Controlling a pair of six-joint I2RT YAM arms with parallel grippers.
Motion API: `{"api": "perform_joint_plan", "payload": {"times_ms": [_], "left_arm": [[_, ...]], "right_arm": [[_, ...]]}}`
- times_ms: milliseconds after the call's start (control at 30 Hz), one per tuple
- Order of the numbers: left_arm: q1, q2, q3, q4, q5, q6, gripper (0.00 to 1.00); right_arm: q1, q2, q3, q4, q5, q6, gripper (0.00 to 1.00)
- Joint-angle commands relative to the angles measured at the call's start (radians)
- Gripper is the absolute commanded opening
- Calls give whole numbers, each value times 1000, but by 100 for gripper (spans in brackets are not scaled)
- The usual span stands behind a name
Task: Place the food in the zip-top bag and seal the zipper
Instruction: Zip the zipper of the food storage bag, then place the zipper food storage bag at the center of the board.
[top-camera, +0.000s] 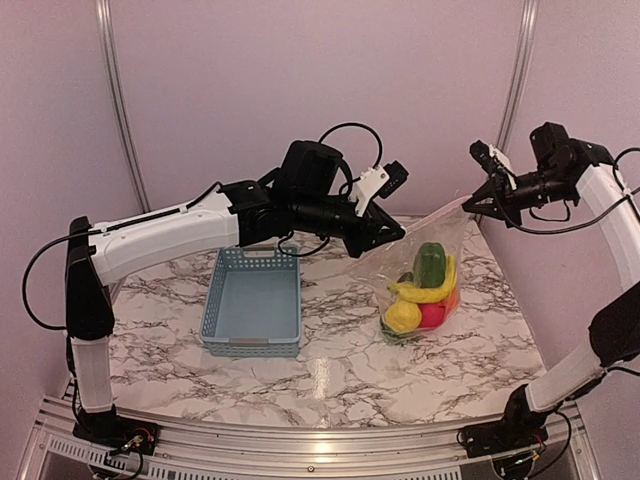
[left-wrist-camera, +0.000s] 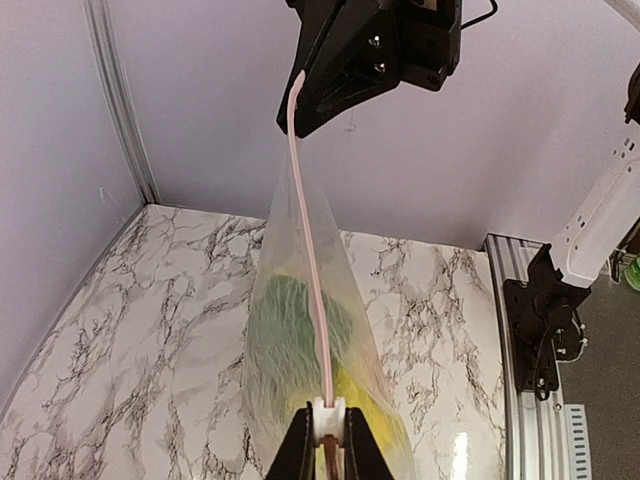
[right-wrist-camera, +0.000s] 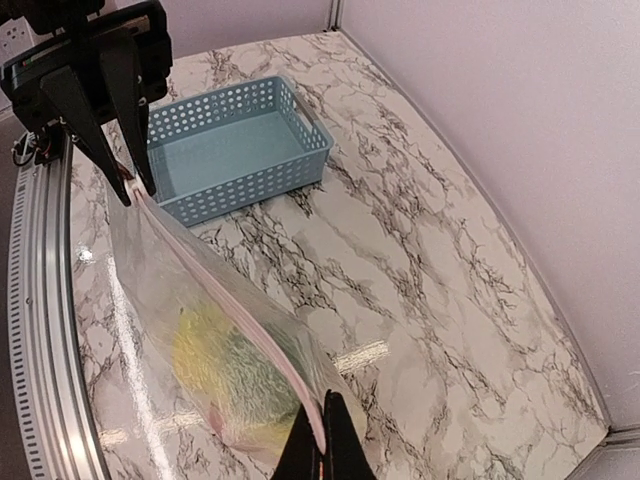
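The clear zip-top bag (top-camera: 425, 262) hangs above the table between my two grippers, its mouth edge stretched taut. Inside it lie the food toys (top-camera: 420, 300): a green pepper, yellow bananas, a red piece and a yellow one. My left gripper (top-camera: 392, 234) is shut on the white slider (left-wrist-camera: 330, 420) partway along the pink zipper strip (left-wrist-camera: 312, 260). My right gripper (top-camera: 478, 203) is shut on the zipper's right end (right-wrist-camera: 318, 425). In both wrist views the food shows blurred through the plastic.
An empty grey-blue slatted basket (top-camera: 252, 300) stands on the marble table (top-camera: 330, 370) left of the bag. Purple walls close in the back and sides. A metal rail (top-camera: 300, 435) runs along the near edge.
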Motion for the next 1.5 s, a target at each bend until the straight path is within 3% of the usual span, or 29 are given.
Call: {"api": "perform_joint_plan", "payload": {"times_ms": [0, 933, 1300, 1467], "left_arm": [[12, -76, -74, -96, -7, -5, 1], [65, -211, -343, -33, -22, -49, 0], [96, -205, -362, -5, -10, -55, 0], [145, -141, -272, 21, 21, -51, 0]], "right_arm": [[-72, 13, 46, 52, 17, -22, 0], [-98, 29, 22, 82, 8, -9, 0], [-98, 52, 24, 100, -3, 8, 0], [-98, 82, 21, 229, -6, 122, 0]]}}
